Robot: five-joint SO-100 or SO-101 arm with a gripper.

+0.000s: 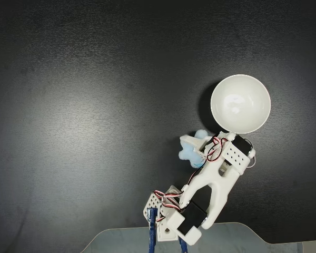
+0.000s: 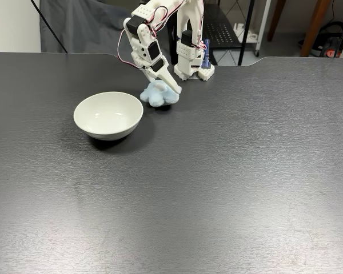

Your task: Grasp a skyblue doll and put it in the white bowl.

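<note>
In the fixed view from across the table, the leftmost thing is the white bowl (image 2: 108,116), empty and upright on the dark table (image 2: 217,188), its glossy inside smooth and deep. Just to its right, close to the rim but not touching it as far as I can tell, sits the skyblue doll (image 2: 158,94), a fluffy pale-blue lump, and the white gripper (image 2: 168,88) is down on it, its fingers pressed into or against the pile; whether they are actually clamped on the plush or only resting around it I cannot tell from either picture. In the fixed view from above, the order runs the other way round: the doll (image 1: 192,149) peeks out to the left of the gripper (image 1: 196,150), with the bowl (image 1: 240,104) up and to the right, beside the arm's wrist. The doll looks very light and soft, so it should squash rather than resist, and a pinch across the thick middle of the body seems safer than catching a single lobe, which could slide out of the fingers (a metal clasp, if there is one, is too small to make out here). The fluffy surface should give good friction; the bowl, being slick and light-looking, might skid if nudged during the drop.
</note>
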